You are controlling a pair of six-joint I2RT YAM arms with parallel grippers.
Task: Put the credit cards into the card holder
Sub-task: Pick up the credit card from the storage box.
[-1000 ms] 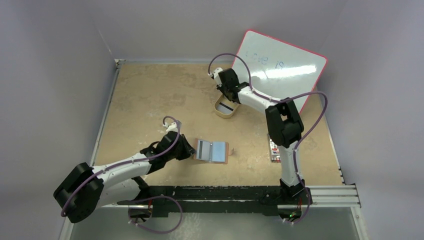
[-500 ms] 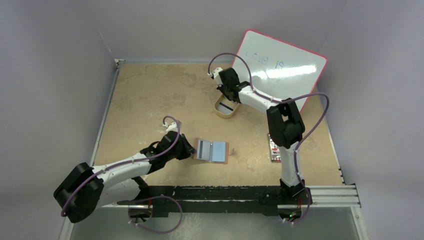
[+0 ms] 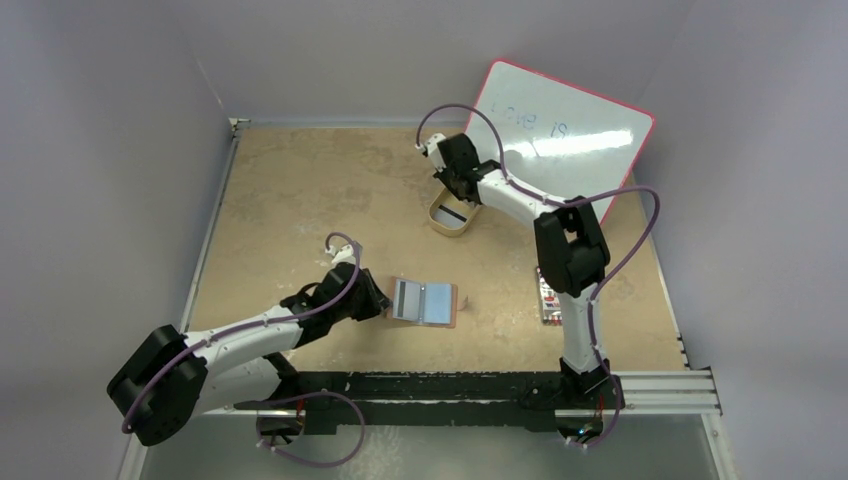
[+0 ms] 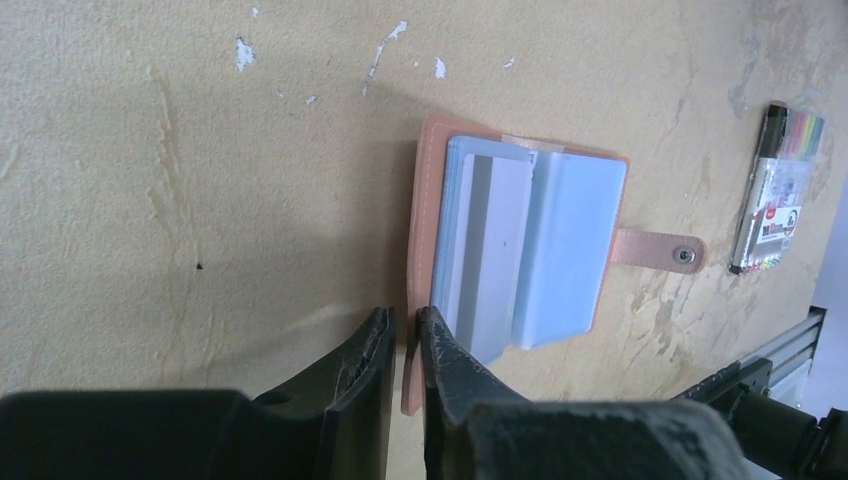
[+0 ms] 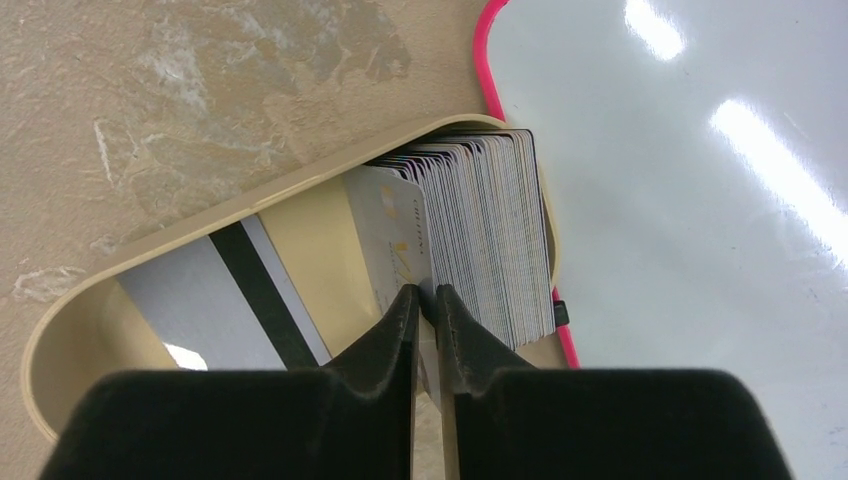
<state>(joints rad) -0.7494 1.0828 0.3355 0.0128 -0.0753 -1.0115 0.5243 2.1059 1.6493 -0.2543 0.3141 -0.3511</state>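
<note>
**Top external:** card holder point(image 3: 427, 303) lies open and flat on the table point(image 3: 300, 200), near the front. The left gripper point(image 3: 378, 300) is at its left edge. The right gripper point(image 3: 462, 195) is down in the tan oval tray point(image 3: 437, 222), just beside the whiteboard point(image 3: 570, 130).

**Left wrist:** jaws a slit apart, astride the holder's left cover edge. Whether they pinch it cannot be told.

**Right wrist:** jaws pinched on the front credit card point(image 5: 395, 235) of the upright stack of credit cards point(image 5: 490, 230) in the tray. A striped card point(image 5: 215, 300) lies flat beside the stack.

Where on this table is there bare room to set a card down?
Widest bare table: the far-left stretch, between the left edge and the tray. A smaller gap lies between tray and wallet. Crowded on the right, around markers and whiteboard.
</note>
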